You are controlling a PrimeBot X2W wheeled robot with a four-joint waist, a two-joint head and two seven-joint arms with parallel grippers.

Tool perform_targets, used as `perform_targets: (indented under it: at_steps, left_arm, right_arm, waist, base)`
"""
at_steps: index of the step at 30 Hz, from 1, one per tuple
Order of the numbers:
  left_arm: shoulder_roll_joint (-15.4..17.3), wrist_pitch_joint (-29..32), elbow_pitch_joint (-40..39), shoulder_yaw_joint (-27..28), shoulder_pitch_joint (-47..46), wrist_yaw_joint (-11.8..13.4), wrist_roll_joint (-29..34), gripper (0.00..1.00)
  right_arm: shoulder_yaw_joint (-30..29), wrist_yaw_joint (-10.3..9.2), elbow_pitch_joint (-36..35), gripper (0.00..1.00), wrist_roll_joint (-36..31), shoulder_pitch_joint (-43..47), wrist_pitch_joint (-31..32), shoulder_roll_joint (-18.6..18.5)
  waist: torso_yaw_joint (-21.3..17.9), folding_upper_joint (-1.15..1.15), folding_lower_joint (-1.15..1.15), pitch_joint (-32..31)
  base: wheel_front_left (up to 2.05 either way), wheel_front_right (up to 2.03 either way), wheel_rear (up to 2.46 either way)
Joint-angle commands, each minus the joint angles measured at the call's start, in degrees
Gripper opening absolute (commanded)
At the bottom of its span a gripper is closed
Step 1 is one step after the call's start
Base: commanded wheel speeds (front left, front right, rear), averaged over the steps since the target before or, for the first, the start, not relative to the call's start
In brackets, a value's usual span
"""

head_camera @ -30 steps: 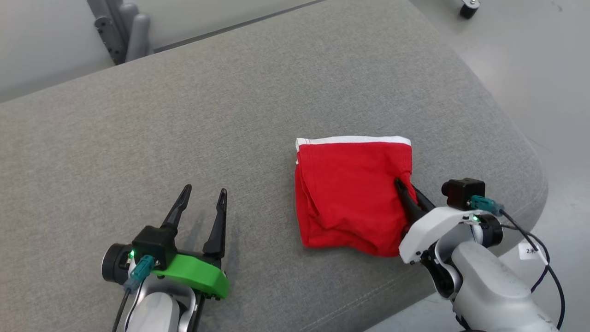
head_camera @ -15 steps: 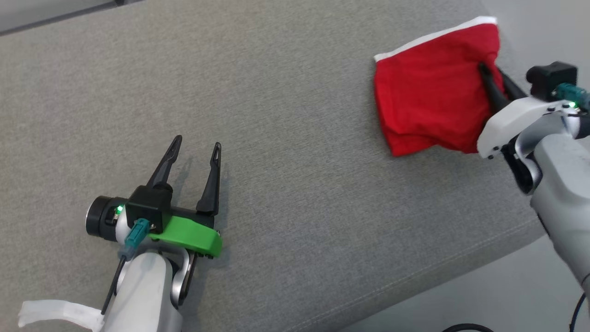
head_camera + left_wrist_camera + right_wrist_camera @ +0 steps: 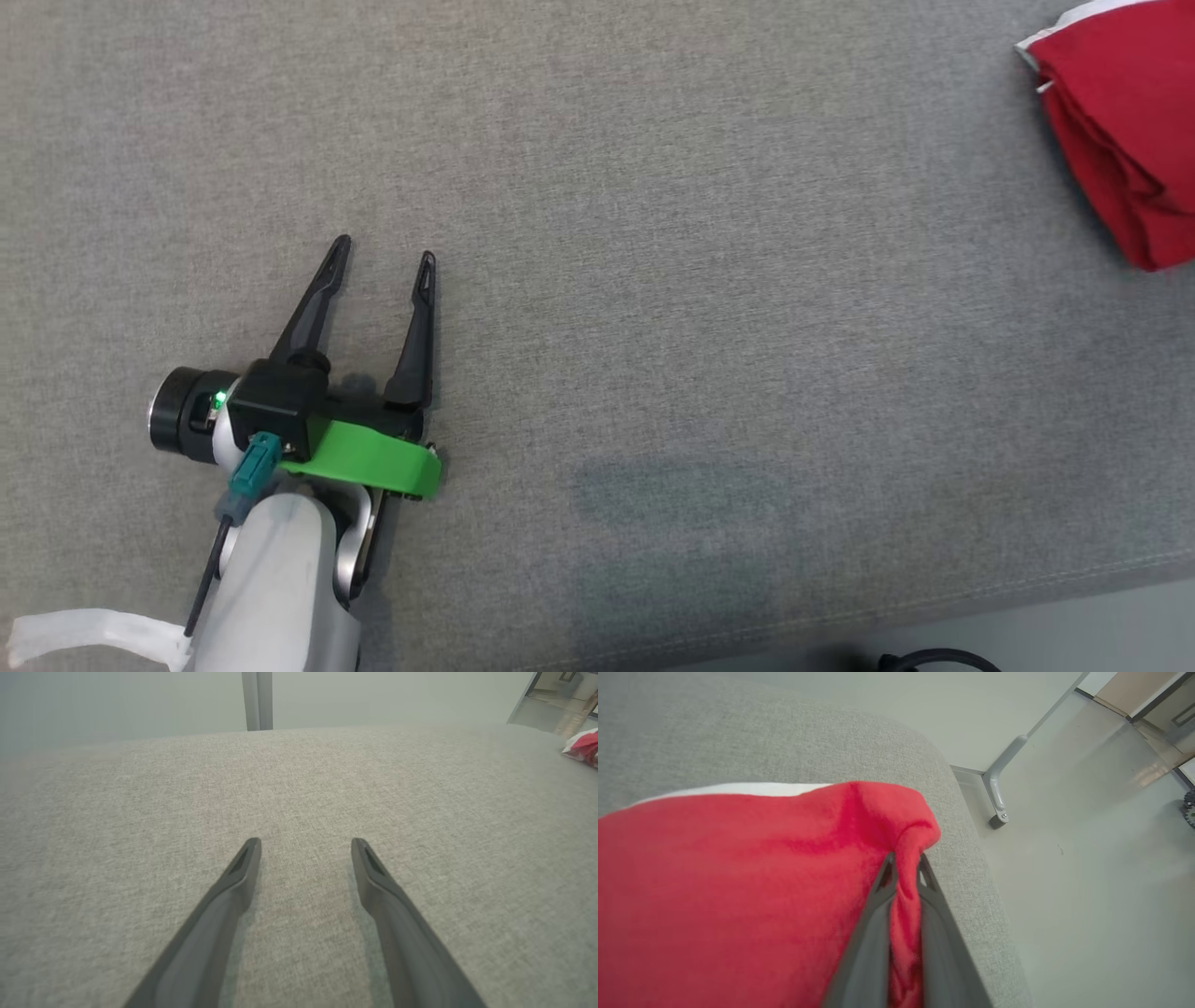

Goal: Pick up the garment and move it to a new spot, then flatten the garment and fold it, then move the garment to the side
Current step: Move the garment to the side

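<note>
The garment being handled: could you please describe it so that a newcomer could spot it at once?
Start from the broad grey upholstered cushion and look to its rounded corner. There the folded garment sits, one corner pinched in the right gripper. Its bright red cloth and white band stand out against the grey.

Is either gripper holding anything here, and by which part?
The right gripper pinches the red garment by a bunched fold at one corner; the left gripper is open, holding nothing.

Looks like a lab or test room, judging by the plain grey padded bench (image 3: 653,280), bare glossy floor (image 3: 1087,882), bolted metal leg (image 3: 992,791), blank pale wall (image 3: 117,704) and grey post (image 3: 257,700).
</note>
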Motion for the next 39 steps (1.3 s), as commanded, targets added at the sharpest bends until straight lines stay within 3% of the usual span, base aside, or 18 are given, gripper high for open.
perform_targets:
  at_steps: [1, 2, 3, 4, 10, 14, 18, 26, 32, 39]
  left_arm:
    - [0.1, 0.1, 0.2, 0.1, -0.5, -0.1, 0.5, 1.00]
    - [0.2, 0.1, 0.3, 0.2, -0.4, -0.1, 0.5, 1.00]
    - [0.2, 0.1, 0.3, 0.3, -0.3, 0.0, 0.6, 1.00]
    - [0.3, 0.1, 0.3, 0.3, -0.3, 0.0, 0.6, 1.00]
    - [0.2, 0.1, 0.7, 0.2, 0.3, 0.0, 0.3, 1.00]
    - [0.1, 0.1, 0.6, 0.8, 0.9, 0.0, -0.2, 1.00]
    - [0.1, 0.0, 1.0, 1.3, 2.2, 0.4, -1.4, 1.00]
    - [0.1, 0.0, 2.5, 1.7, 5.2, 1.5, -3.8, 1.00]
    - [0.1, 0.0, 3.6, 2.5, 7.8, 2.8, -4.9, 1.00]
    - [0.0, 0.0, 4.7, 4.4, 10.6, 3.5, -5.5, 1.00]
  right_arm:
    - [-0.7, -0.10, 0.9, 0.00, -0.8, -0.7, -0.2, -0.9]
    - [-1.4, -0.10, 1.5, 0.08, -1.4, -0.9, -0.2, -1.1]
    - [-2.7, -0.10, 2.1, 0.44, -2.0, -1.4, -0.2, -1.7]
    - [-4.0, -0.10, 2.6, 1.00, -2.8, -1.6, -0.2, -2.3]
    - [-13.9, -0.10, 5.4, 1.00, -8.6, 0.2, -0.2, -3.4]
    - [-22.0, -0.09, -1.6, 1.00, -12.9, 3.6, -0.2, -1.2]
    - [-26.6, -0.10, -12.1, 1.00, -16.2, 9.3, -0.2, 4.8]
    - [-20.7, -0.10, -26.8, 1.00, -14.6, 19.8, -0.2, 16.4]
    - [-15.8, -0.10, -31.8, 1.00, -10.8, 27.0, -0.2, 20.9]
    - [-15.1, -0.10, -34.0, 1.00, -9.5, 34.0, -0.2, 25.5]
  waist:
    - [3.9, 0.00, -0.01, 3.8]
    - [3.7, 0.00, -0.01, 3.7]
    - [3.6, 0.00, -0.01, 3.5]
    - [3.4, 0.00, -0.01, 3.3]
    - [2.6, 0.00, -0.01, 0.9]
    - [2.5, 0.00, -0.01, -1.7]
    - [2.3, 0.00, -0.01, -5.1]
    - [2.7, 0.00, -0.01, -12.2]
    - [3.6, 0.00, -0.01, -16.6]
    - [3.8, 0.00, -0.01, -20.3]
  base:
    - [0.00, 0.00, 0.00]
    - [0.00, 0.00, 0.00]
    - [0.00, 0.00, 0.00]
    - [0.00, 0.00, 0.00]
    - [0.00, 0.00, 0.00]
    - [0.00, 0.00, 0.00]
    - [0.00, 0.00, 0.00]
    - [0.00, 0.00, 0.00]
    - [0.00, 0.00, 0.00]
    - [0.00, 0.00, 0.00]
